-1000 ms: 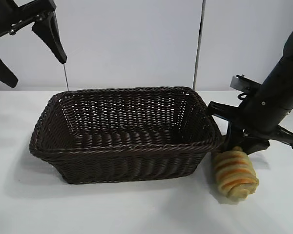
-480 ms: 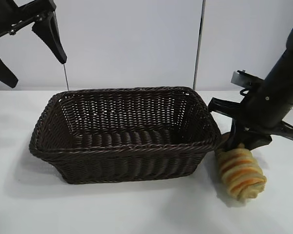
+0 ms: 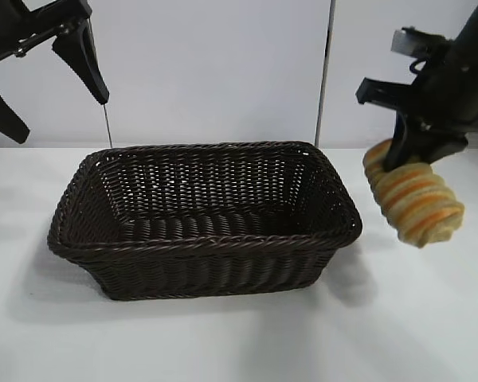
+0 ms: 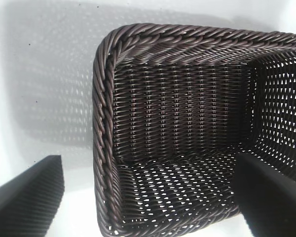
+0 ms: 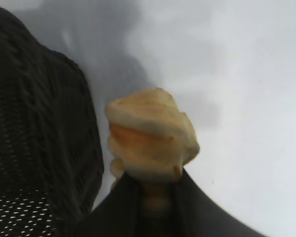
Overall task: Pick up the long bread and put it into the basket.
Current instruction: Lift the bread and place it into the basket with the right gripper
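The long bread point(image 3: 414, 200), tan-yellow with orange-brown stripes, hangs in the air to the right of the basket point(image 3: 203, 239), above rim height. My right gripper point(image 3: 400, 155) is shut on its upper end. In the right wrist view the bread point(image 5: 150, 136) sticks out from between the fingers, with the basket's wall point(image 5: 39, 138) beside it. The dark brown wicker basket stands empty in the middle of the table. My left gripper point(image 3: 44, 83) is open, high above the basket's left end; the left wrist view looks down into the basket point(image 4: 106, 123).
The white table point(image 3: 430, 326) runs around the basket on all sides. A white wall with a dark vertical seam point(image 3: 327, 72) stands behind.
My right gripper has lifted the bread from the table beside the basket's right end up to above rim height. The left arm has not moved.
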Tool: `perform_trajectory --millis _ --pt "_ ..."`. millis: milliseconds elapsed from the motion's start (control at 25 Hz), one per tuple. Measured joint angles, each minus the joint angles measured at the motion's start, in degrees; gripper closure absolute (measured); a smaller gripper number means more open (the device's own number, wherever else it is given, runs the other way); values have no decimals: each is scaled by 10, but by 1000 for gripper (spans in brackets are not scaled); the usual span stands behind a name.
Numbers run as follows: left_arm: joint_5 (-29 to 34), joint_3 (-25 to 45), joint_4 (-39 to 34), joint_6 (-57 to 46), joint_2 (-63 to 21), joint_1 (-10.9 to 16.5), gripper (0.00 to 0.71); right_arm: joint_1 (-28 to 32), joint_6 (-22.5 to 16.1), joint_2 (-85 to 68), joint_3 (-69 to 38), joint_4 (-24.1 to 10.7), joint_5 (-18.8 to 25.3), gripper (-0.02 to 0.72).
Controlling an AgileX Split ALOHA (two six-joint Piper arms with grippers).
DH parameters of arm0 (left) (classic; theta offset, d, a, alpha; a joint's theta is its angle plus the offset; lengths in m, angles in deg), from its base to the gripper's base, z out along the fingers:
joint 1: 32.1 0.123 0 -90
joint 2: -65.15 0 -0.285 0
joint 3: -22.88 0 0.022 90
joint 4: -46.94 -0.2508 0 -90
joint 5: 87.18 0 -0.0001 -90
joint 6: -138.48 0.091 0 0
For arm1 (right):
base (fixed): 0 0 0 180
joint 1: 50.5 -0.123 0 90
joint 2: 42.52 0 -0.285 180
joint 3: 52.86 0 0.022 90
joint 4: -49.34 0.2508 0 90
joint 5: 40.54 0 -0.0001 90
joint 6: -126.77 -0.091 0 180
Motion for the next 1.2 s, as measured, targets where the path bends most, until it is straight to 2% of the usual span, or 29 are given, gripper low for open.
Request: perform_trajectory --millis 120,280,360,520,720,880,1040,1200 --pt "0 0 0 0 0 0 41 0 92 0 31 54 3 608" --pt "0 0 0 0 0 0 41 -4 242 0 39 138 3 608" --pt "3 0 0 0 0 0 41 -19 309 3 39 152 2 608" --pt "8 0 2 0 0 0 41 -69 403 23 39 156 -7 608" --pt "11 0 4 0 0 0 41 -127 485 48 39 150 -65 608" --pt "11 0 4 0 0 0 41 -161 540 68 39 135 -91 608" --pt "11 0 6 0 0 0 41 -176 561 97 39 130 -129 608" --pt "11 0 6 0 0 0 41 -176 561 121 39 129 -133 608"
